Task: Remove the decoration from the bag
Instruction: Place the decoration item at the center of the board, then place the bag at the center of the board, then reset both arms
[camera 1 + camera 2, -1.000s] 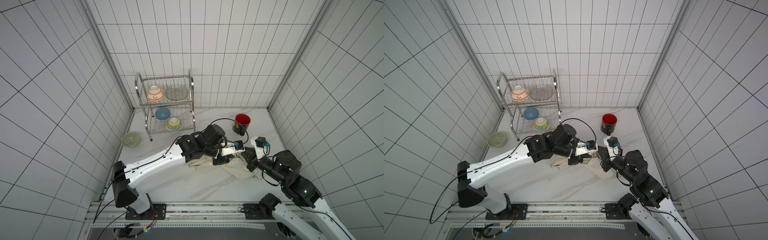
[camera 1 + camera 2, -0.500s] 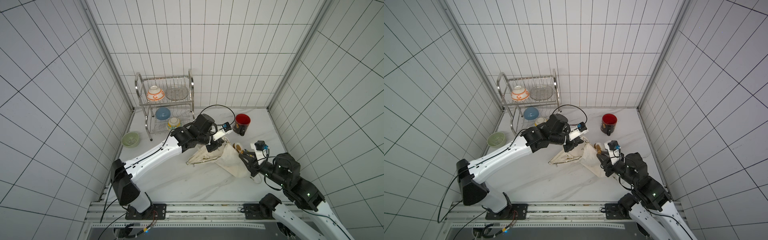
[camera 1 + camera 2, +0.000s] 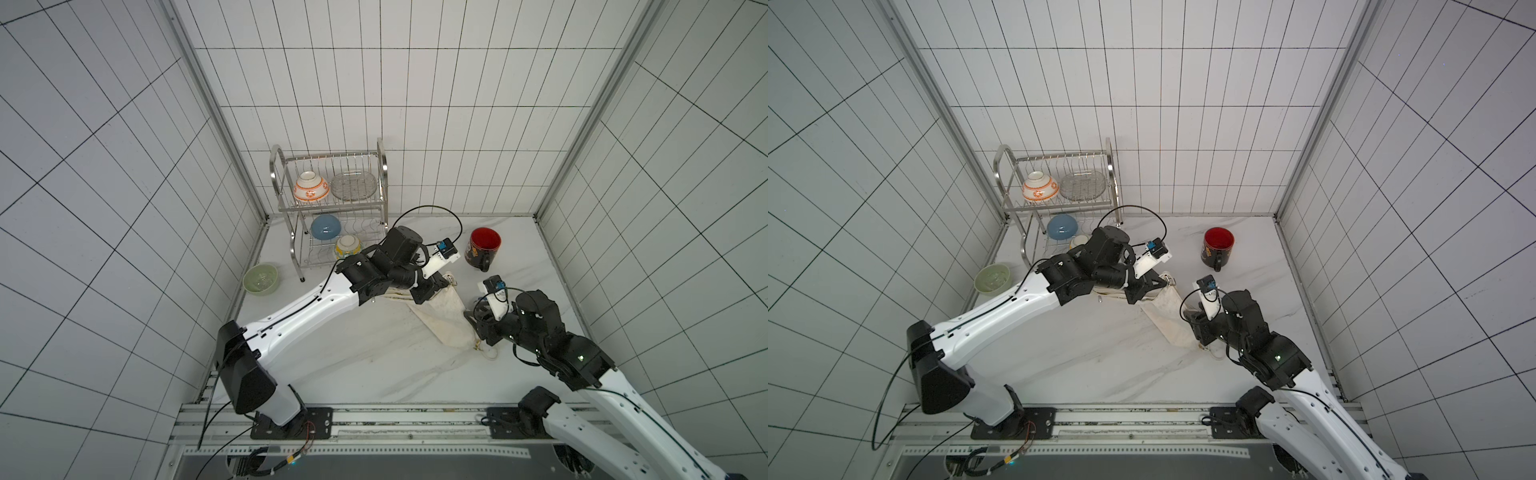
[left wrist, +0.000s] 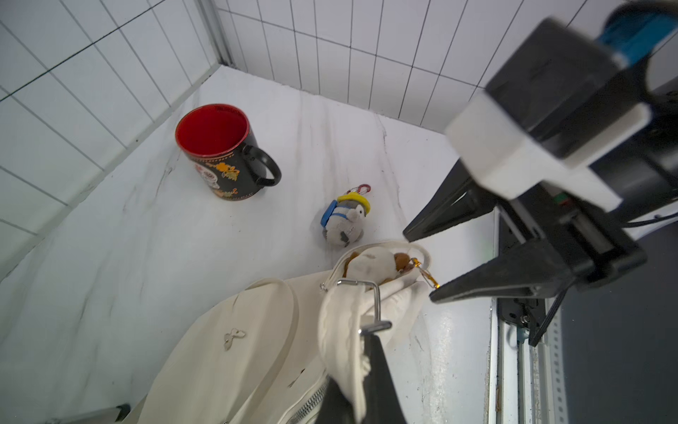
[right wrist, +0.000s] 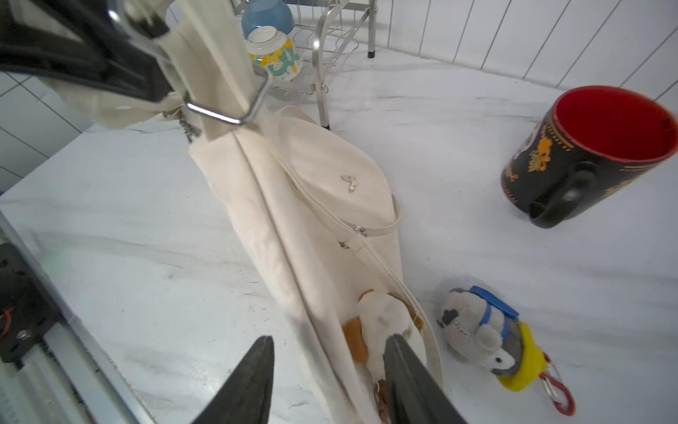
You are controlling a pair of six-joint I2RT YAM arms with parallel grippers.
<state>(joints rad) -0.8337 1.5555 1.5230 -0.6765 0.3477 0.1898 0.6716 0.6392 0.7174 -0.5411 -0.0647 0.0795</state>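
Logged bag (image 5: 301, 205) right of centre on tabletop (image 5: 146, 257), strap end pinched and lifted in closed left end effector (image 3: 430, 286). Noted grey penguin toy (image 5: 484, 337) already off, loose just beside bag. Judged unfinished: brown-and-white plush (image 5: 381, 323) apparently still clipped on, flanked, ungripped, by open right end effector (image 5: 330, 339).

White links (image 3: 307, 307), black joints (image 3: 368, 274), looping black cables (image 3: 432, 206), tapered black fingers (image 5: 251, 383), white camera mounts (image 3: 436, 262)

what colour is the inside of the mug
Red; the mug shows it best in the left wrist view.
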